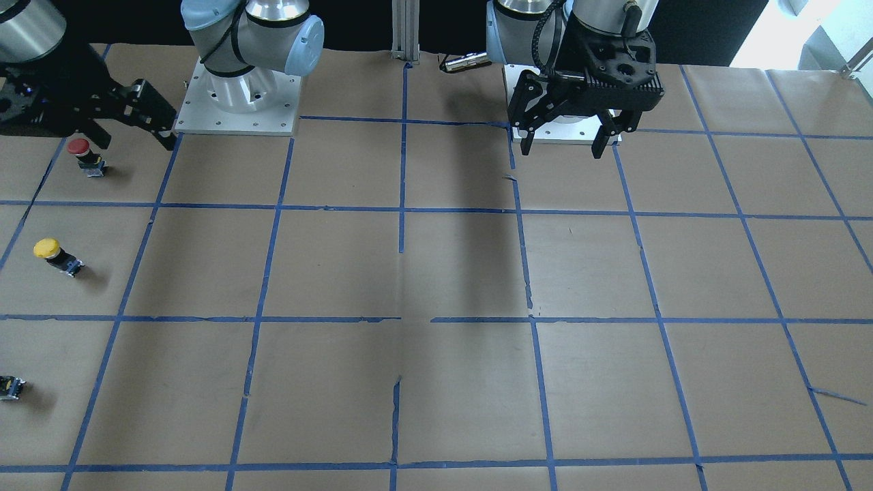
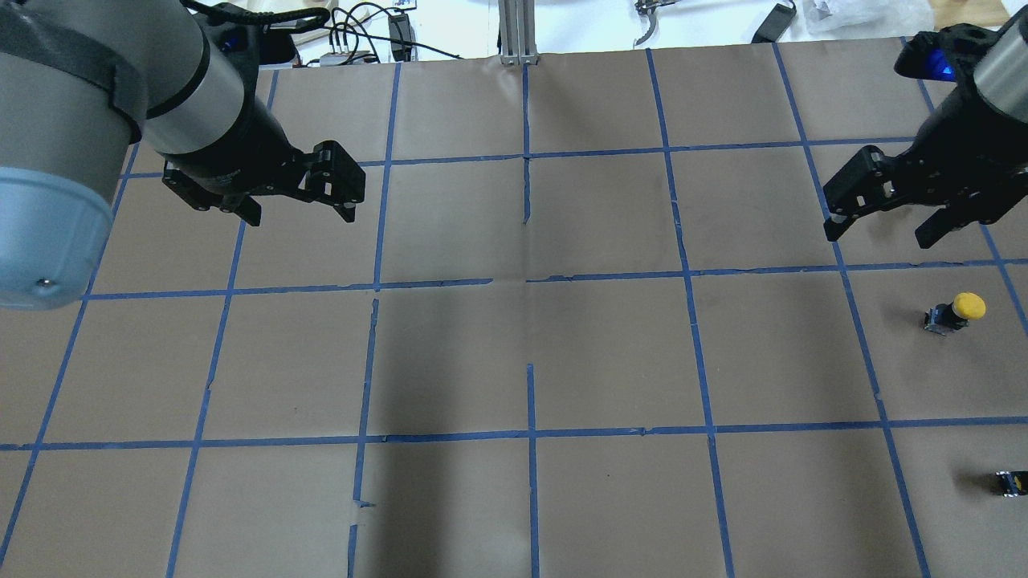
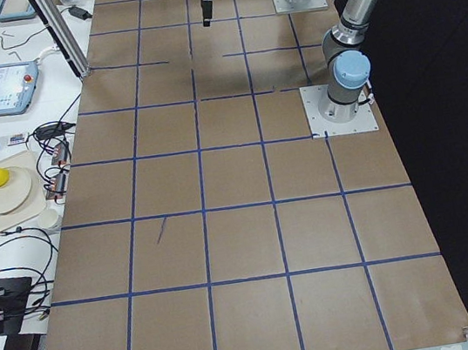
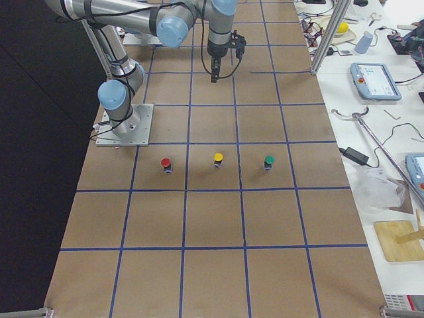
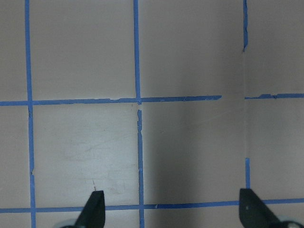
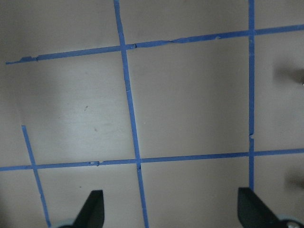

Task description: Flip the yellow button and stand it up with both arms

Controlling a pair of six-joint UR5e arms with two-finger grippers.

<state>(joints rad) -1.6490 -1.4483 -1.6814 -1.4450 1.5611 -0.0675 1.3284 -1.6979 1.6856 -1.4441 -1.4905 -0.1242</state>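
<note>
Brown paper table point(image 1: 341, 273), blue tape grid point(image 1: 402, 208) — yellow button point(image 1: 57, 256), white workbench point(image 4: 404, 99) beyond

Room around yellow button point(image 1: 58, 256); red button point(image 1: 84, 155) and apparently green-capped button point(image 4: 269, 162) well apart

Front-facing: across the tabletop point(image 1: 436, 273) from the robot, high, steeply down; base plates point(image 1: 239, 102) at the top edge.
Overhead: behind the robot, looking forward and down.
Exterior left: high at one tabletop end, looking along it; robot at right edge.
Exterior right: opposite end; robot at left edge.
Left wrist: on the left gripper point(image 5: 172, 194), close, facing down on blue tape grid point(image 5: 137, 57); tips of the jaws at bottom.
Right wrist: on the right gripper point(image 6: 169, 191), likewise.
Shared: front-facing, overhead and exterior right all show the yellow button point(image 1: 58, 256).
</note>
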